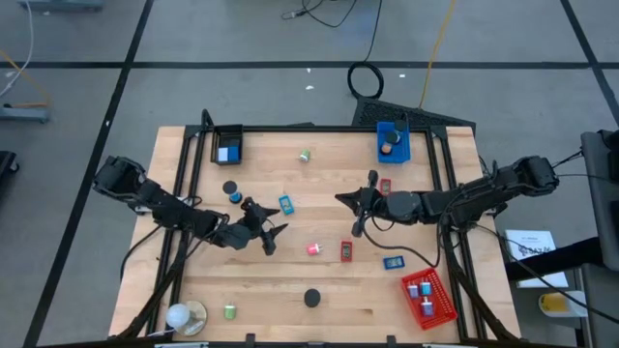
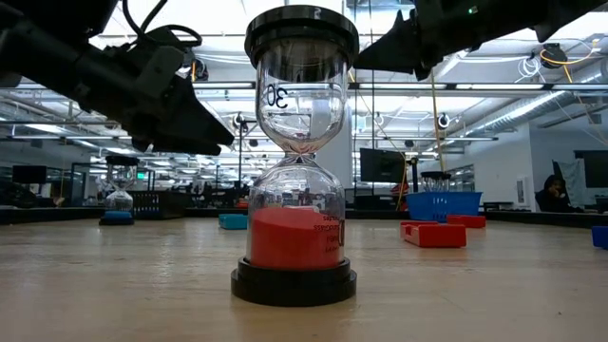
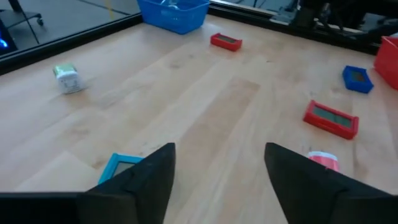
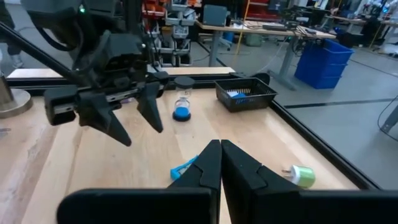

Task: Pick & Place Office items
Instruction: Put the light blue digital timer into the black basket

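Right, my left gripper (image 1: pixel 274 237) hangs with fingers spread and empty beside the light-blue office item (image 1: pixel 286 205) on the table (image 1: pixel 290 280); the right gripper (image 1: pixel 350 199) is pinched closed. The hourglass (image 2: pixel 295 157) reads "30".

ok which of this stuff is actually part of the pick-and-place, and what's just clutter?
Job: green charger, teal block, pink charger, red block, blue block, red-sand hourglass.
Just lying about: round white-and-tan object, black cable loop on the floor.
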### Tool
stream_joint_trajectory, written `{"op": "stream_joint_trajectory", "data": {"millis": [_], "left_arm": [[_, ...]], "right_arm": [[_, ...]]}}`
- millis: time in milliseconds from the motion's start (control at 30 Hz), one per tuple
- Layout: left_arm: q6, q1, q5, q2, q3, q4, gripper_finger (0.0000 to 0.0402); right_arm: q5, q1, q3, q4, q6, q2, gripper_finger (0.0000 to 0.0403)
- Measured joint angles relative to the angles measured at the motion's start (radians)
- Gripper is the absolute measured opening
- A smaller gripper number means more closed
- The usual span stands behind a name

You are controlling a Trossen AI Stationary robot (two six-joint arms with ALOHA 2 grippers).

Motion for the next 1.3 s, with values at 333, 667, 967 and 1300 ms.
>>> {"op": "stream_joint_trajectory", "data": {"millis": [333, 667, 967, 1300], "left_arm": [[-0.054, 0.069, 0.000, 0.000, 0.000, 0.000, 0.0304], [-0.105, 0.129, -0.031, 0.003, 0.120, -0.205, 0.0317], [-0.190, 0.164, -0.081, 0.197, 0.201, -0.242, 0.0317], [-0.265, 0.191, -0.109, 0.396, 0.327, -0.278, 0.0318]], "right_arm": [[-0.001, 0.000, 0.000, 0.014, 0.000, 0.000, 0.0000], [-0.001, 0.000, 0.000, 0.014, 0.000, 0.000, 0.0000], [-0.001, 0.000, -0.001, -0.001, -0.003, 0.000, 0.0000], [-0.002, 0.003, -0.001, -0.013, -0.001, -0.001, 0.0000]]}}
